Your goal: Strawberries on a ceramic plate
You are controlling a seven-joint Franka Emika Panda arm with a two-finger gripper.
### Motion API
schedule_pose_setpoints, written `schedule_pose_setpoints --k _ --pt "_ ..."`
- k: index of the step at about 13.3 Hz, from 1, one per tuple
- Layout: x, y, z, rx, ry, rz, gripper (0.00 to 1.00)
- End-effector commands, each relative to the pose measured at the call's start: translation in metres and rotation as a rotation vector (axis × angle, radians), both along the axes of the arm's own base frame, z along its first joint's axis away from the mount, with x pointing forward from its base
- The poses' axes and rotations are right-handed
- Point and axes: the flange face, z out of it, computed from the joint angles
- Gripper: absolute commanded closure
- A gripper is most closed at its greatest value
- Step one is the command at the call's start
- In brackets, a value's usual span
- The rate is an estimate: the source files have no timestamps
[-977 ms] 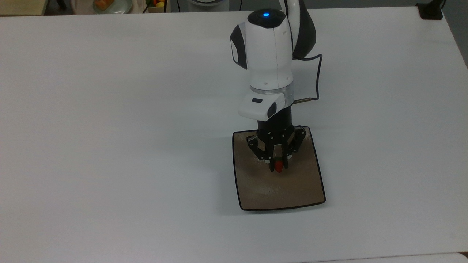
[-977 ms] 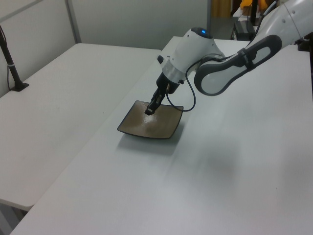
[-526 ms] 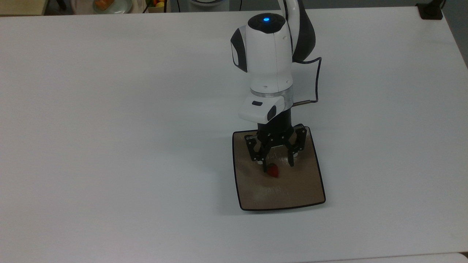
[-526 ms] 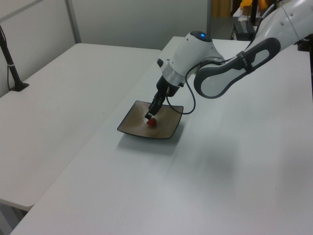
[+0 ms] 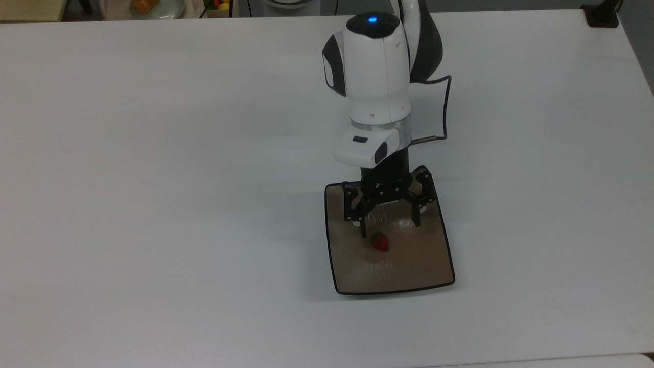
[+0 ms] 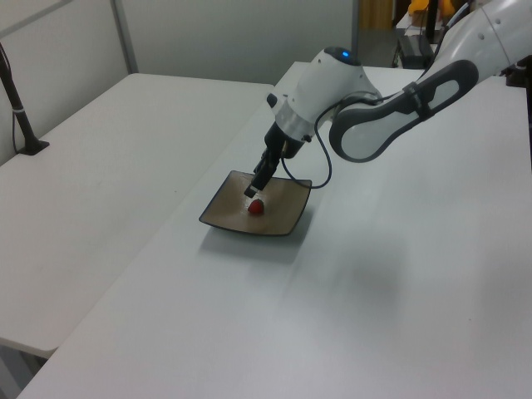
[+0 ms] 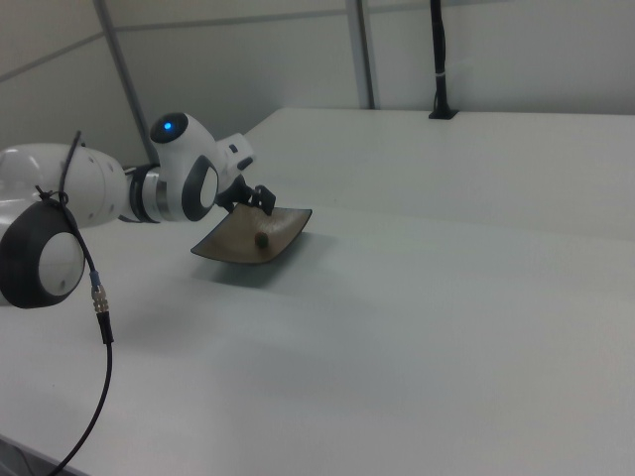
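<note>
A small red strawberry [image 5: 379,241] [image 6: 256,207] [image 7: 262,239] with a green cap lies free on the square tan-brown ceramic plate [image 5: 419,260] [image 6: 224,218] [image 7: 226,243], near its middle. My gripper [image 5: 390,229] [image 6: 253,192] [image 7: 260,203] hangs just above the plate, open, with its black fingers spread wide and nothing between them. In the top view the strawberry sits just below the left fingertip. The white arm reaches in from the top view's upper edge.
The plate rests on a wide white table [image 5: 153,179]. A black cable [image 5: 445,102] loops off the wrist. A black post base [image 5: 603,15] stands at the top view's upper right corner. Bowls with fruit [image 5: 148,6] sit beyond the table's far edge.
The gripper was shut on the strawberry one second ago; it has opened, the strawberry now lies on the plate, and the fingers have lifted and spread wider.
</note>
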Motion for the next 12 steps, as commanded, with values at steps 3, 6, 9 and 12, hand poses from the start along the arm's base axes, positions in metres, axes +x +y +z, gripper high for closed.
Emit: schedule_pose_setpoints --k 3,6,9,12 --pt "-0.034 -0.017 0.089 -0.041 0.135 -0.027 0.00" --pt "-0.070 -0.036 0.138 -0.109 0.311 -0.040 0.00" --pt "-0.108 -0.081 0.187 -0.163 0.465 -0.099 0.00" --pt "-0.145 -0.116 0.217 -0.195 0.604 -0.145 0.00"
